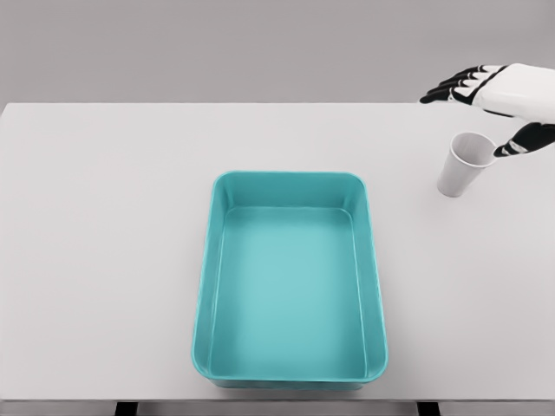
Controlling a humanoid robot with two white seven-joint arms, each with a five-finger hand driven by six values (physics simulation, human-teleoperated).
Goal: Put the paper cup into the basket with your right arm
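we take the teal basket (pixel 290 277) as our landmark: it sits on the white table (pixel 104 217), a deep rectangular tub with rounded corners, its long side running away from us and its near rim close to the table's front edge. we see nothing inside it, only its smooth teal floor and walls. the white paper cup (pixel 462 165) stands on the table to the right of the basket and a little beyond its far rim, well apart from it, with its mouth up and leaning slightly toward the right. between the cup and the basket we see only bare tabletop, and nothing lies across that stretch. our right hand (pixel 499 108) comes in from the right edge, farther from the basket than the cup is and above the cup's rim. its fingers are spread wide: the four dark-tipped fingers (pixel 451 88) reach out to the left over the far side of the cup, while the thumb (pixel 513 143) points in just beside the cup's rim, so near that we cannot tell whether it touches. the hand holds nothing.
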